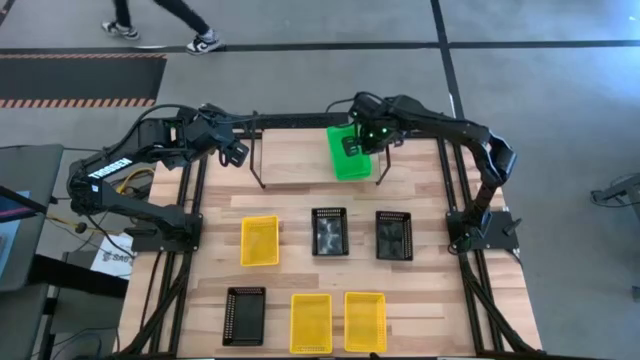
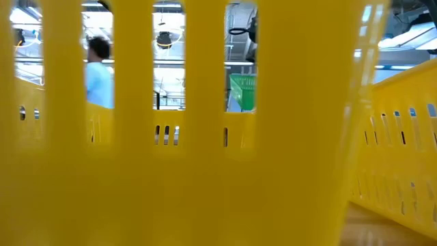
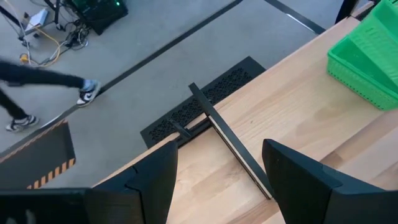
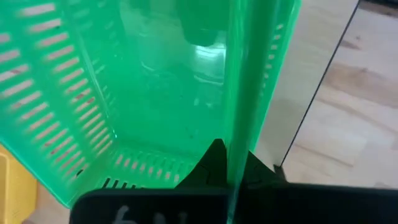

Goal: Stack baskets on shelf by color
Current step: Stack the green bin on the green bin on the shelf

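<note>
A bright green basket (image 1: 349, 155) hangs tilted over the right part of the black wire shelf (image 1: 258, 170) at the table's far side, with my right gripper (image 1: 364, 138) shut on it. In the left wrist view the green basket (image 3: 367, 56) shows beyond the shelf's black bar (image 3: 230, 140). My left gripper (image 1: 237, 155) stands open above the shelf's left end with nothing between its fingers (image 3: 149, 180). Yellow baskets (image 1: 260, 240) (image 1: 310, 322) (image 1: 365, 320) and black baskets (image 1: 329, 231) (image 1: 394, 235) (image 1: 244, 315) rest flat on the table. My right gripper pinches one side wall (image 4: 234, 118) of the green basket at its rim, one finger (image 4: 211, 163) inside the basket and one outside. The fingers come from above, slanting down. The basket sits tilted in the hold; whether its lower end rests on the shelf I cannot tell.
A yellow basket (image 2: 205, 171) stands right before the low camera and fills that view; the green basket (image 2: 244, 92) shows through its slots. A person (image 2: 99, 75) stands in the room behind, and a person's legs (image 1: 160, 25) walk past the far edge.
</note>
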Controlling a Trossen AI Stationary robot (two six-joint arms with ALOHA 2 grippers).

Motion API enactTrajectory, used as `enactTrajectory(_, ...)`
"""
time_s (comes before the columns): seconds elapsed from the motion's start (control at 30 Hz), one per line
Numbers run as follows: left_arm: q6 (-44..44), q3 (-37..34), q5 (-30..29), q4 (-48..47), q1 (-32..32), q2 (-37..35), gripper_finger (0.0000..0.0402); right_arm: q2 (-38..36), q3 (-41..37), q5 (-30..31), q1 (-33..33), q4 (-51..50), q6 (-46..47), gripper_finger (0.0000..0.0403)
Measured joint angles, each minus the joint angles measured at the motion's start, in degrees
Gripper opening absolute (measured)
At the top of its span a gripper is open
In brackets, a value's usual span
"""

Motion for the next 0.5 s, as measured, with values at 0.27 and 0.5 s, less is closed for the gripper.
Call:
enactTrajectory(0.27, 2.1, 0.0, 0.0, 0.0, 0.0, 0.0, 0.0223, 0.0, 0.0, 1.0, 0.7, -1.2, 0.7, 0.0003)
enactTrajectory(0.5, 2.1, 0.0, 0.0, 0.0, 0.0, 0.0, 0.0223, 0.0, 0.0, 1.2, -0.5, -2.0, 0.7, 0.0003)
